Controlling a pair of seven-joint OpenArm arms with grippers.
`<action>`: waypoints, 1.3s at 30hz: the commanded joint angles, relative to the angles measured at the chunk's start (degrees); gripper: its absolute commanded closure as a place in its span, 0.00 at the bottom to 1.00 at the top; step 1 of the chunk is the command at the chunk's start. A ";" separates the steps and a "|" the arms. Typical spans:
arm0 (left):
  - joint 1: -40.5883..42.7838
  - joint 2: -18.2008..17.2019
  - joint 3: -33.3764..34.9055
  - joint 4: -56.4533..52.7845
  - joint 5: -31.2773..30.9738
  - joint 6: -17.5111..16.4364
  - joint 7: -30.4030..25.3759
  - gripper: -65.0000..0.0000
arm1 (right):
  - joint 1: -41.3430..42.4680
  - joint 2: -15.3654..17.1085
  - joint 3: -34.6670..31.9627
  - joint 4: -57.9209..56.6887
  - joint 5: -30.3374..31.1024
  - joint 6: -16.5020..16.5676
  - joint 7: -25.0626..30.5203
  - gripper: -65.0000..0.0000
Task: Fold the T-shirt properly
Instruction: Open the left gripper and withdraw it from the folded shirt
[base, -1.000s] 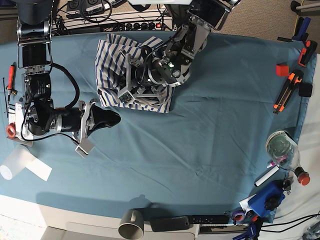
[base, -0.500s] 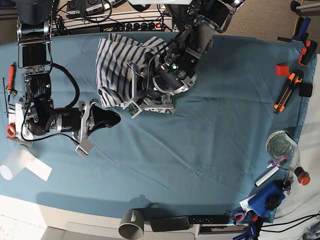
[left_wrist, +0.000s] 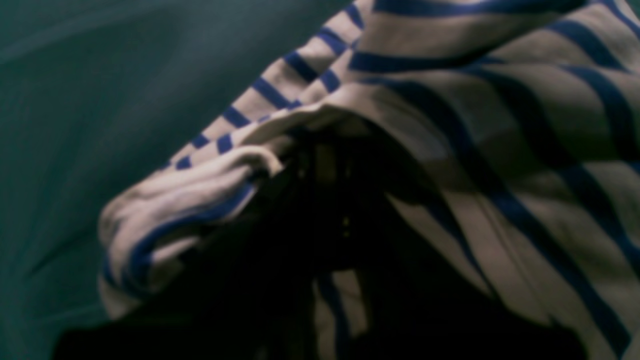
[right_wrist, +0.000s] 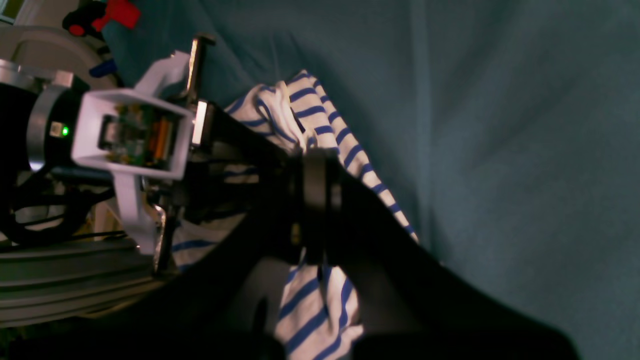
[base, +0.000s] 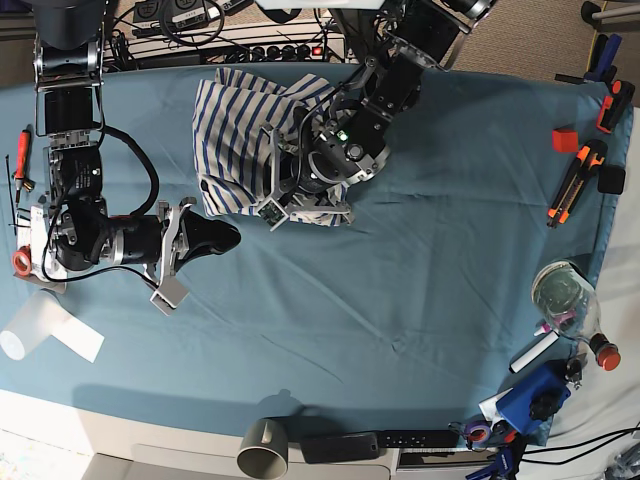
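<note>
Left gripper (base: 268, 205), base view: the jaws stand at the near edge of the T-shirt (base: 232, 130), but the arm's wrist covers them from above; in the left wrist view the fingers are lost in shadow beneath a raised, rolled hem of striped cloth, so it cannot be told whether they pinch the fabric or merely sit under it. Right gripper (base: 215, 237): the dark jaws appear drawn together with nothing between them, held well above the teal table cloth (base: 420, 260) just off the shirt's 6 o'clock corner, apart from it. The T-shirt lies bunched and partly doubled over at 11 o'clock on the table, its far part spread, its near part crumpled under the left arm. Judged step: an early fold or re-spreading of the near hem, worked by the left arm alone. The next move likely calls for a confirmed pinch on the hem, then a steady carry across the shirt, the layer kept flat; the right arm could pin the opposite corner. Tools (base: 575, 180) lie well apart at 3 o'clock.
</note>
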 joint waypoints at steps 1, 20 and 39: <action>-1.05 -0.11 -0.17 1.33 2.14 2.05 3.21 1.00 | 1.42 0.94 0.55 0.92 1.42 0.28 1.01 1.00; -2.80 1.92 -0.17 16.28 6.05 8.63 8.98 1.00 | 2.25 0.94 17.51 0.94 1.11 0.28 1.01 1.00; 0.24 -1.95 -15.26 17.42 24.39 14.03 12.48 1.00 | 2.21 0.94 24.55 0.94 -19.43 -1.51 1.01 1.00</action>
